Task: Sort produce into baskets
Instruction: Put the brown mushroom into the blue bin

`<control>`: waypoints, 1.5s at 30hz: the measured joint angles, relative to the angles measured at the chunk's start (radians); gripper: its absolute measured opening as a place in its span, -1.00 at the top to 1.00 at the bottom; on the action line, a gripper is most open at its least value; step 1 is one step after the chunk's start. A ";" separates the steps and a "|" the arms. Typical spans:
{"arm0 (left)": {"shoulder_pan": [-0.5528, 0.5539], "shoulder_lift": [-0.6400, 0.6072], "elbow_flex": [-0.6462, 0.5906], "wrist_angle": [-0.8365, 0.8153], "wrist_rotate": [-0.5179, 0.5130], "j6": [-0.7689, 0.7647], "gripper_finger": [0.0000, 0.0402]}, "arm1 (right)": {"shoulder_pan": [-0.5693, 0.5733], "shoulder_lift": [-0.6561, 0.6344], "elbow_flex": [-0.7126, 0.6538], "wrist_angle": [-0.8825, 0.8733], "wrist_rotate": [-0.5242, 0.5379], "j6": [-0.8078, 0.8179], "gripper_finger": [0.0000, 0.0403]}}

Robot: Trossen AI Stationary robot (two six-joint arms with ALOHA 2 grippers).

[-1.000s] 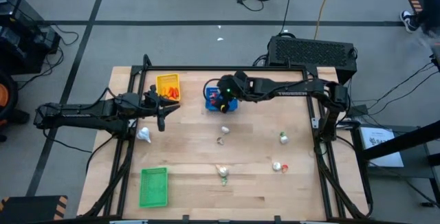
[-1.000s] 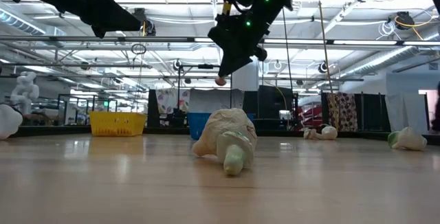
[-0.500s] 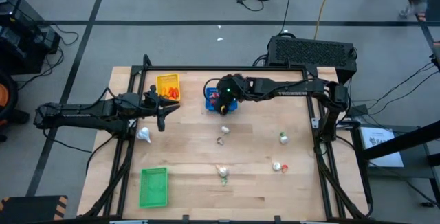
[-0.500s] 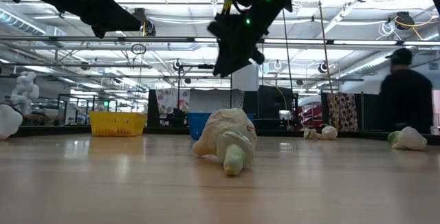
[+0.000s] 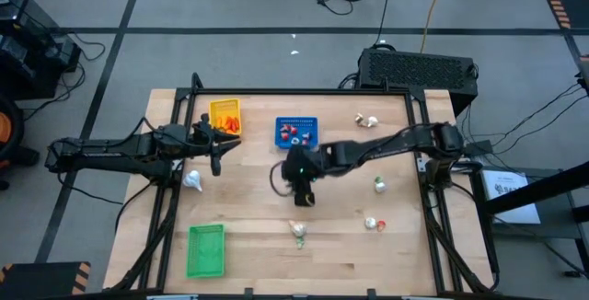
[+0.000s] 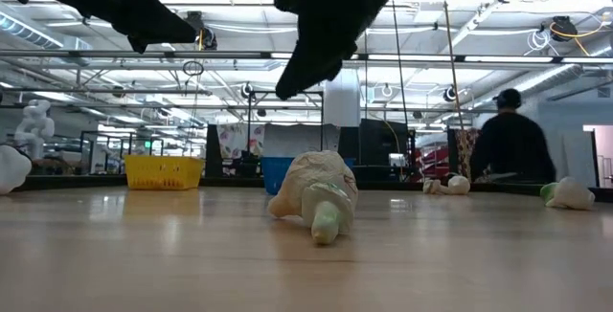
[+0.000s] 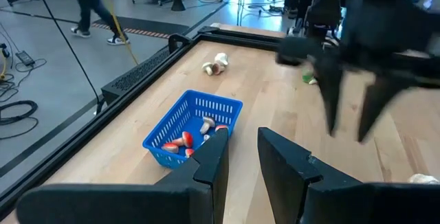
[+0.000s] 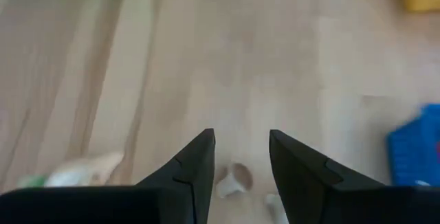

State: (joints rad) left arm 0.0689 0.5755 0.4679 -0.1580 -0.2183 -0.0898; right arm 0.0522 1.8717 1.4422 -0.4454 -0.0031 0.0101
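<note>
Right gripper (image 5: pixel 302 192) apart and empty over mid-bench, a small pale mushroom-like piece (image 8: pixel 232 181) directly beneath its fingertips, blue basket (image 5: pixel 296 132) behind. Left gripper (image 5: pixel 217 144) narrowly parted, empty, beside yellow basket (image 5: pixel 225 116).

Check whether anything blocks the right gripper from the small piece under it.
Nothing visible does. The right gripper hangs open above the small pale piece, which lies on bare table between its fingers.
</note>
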 joint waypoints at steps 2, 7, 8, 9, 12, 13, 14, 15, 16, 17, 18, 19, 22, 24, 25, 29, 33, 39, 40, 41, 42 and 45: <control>0.001 0.000 0.000 0.015 0.000 0.001 0.57 | 0.022 0.026 0.000 0.000 0.000 -0.037 0.35; 0.002 0.000 0.000 0.007 0.000 -0.021 0.57 | 0.043 0.097 -0.002 -0.004 0.050 -0.114 0.35; 0.002 0.000 0.000 -0.015 0.001 -0.055 0.57 | 0.043 0.103 -0.002 -0.010 0.075 -0.116 0.35; 0.002 0.003 0.000 -0.057 0.001 -0.066 0.57 | 0.043 0.106 -0.002 -0.010 0.085 -0.114 0.35; 0.003 0.035 0.000 -0.169 -0.026 -0.046 0.57 | 0.036 0.106 0.000 -0.036 0.084 -0.097 0.35; 0.004 0.052 0.000 -0.190 -0.049 -0.046 0.57 | 0.034 0.107 0.000 -0.049 0.084 -0.096 0.35; 0.004 0.070 -0.001 -0.202 -0.066 -0.054 0.57 | 0.033 0.107 0.000 -0.056 0.084 -0.093 0.35; 0.004 0.089 -0.002 -0.202 -0.076 -0.058 0.57 | 0.033 0.107 0.000 -0.058 0.083 -0.088 0.35; 0.004 0.110 -0.002 -0.187 -0.077 -0.059 0.57 | 0.033 0.107 0.000 -0.058 0.083 -0.076 0.35; 0.004 0.131 -0.001 -0.175 -0.077 -0.059 0.57 | 0.033 0.107 0.000 -0.056 0.082 -0.061 0.35; 0.004 0.154 -0.001 -0.174 -0.077 -0.054 0.57 | 0.033 0.107 0.000 -0.053 0.081 -0.046 0.35; 0.004 0.178 -0.001 -0.171 -0.077 -0.047 0.57 | 0.033 0.107 0.000 -0.053 0.079 -0.031 0.35; 0.003 0.231 -0.001 -0.165 -0.078 -0.027 0.57 | 0.033 0.120 0.000 -0.054 0.079 -0.018 0.35; 0.003 0.258 -0.001 -0.164 -0.078 -0.028 0.57 | 0.037 0.131 0.000 -0.057 0.080 -0.019 0.35; 0.003 0.268 -0.001 -0.166 -0.077 -0.031 0.57 | 0.039 0.142 0.000 -0.047 0.080 -0.018 0.35; 0.003 0.291 -0.001 -0.165 -0.077 -0.033 0.57 | 0.044 0.193 0.000 -0.039 0.085 -0.049 0.35; 0.003 0.294 -0.001 -0.164 -0.076 -0.033 0.57 | 0.044 0.221 -0.001 -0.036 0.136 -0.063 0.35; 0.003 0.295 -0.001 -0.165 -0.076 -0.033 0.57 | 0.044 0.253 0.003 -0.036 0.139 -0.041 0.35; 0.004 0.295 -0.001 -0.165 -0.076 -0.033 0.57 | 0.044 0.253 0.003 -0.038 0.139 -0.040 0.35; 0.003 0.295 -0.001 -0.164 -0.076 -0.033 0.57 | 0.044 0.253 0.003 -0.037 0.139 -0.040 0.35; 0.003 0.295 -0.001 -0.165 -0.075 -0.033 0.57 | 0.044 0.253 0.003 -0.036 0.137 -0.040 0.36; 0.003 0.295 -0.001 -0.165 -0.075 -0.033 0.57 | 0.043 0.248 0.001 -0.032 0.134 -0.040 0.40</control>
State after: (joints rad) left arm 0.0723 0.8703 0.4671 -0.3227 -0.2935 -0.1230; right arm 0.0952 2.1193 1.4433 -0.4770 0.1307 -0.0303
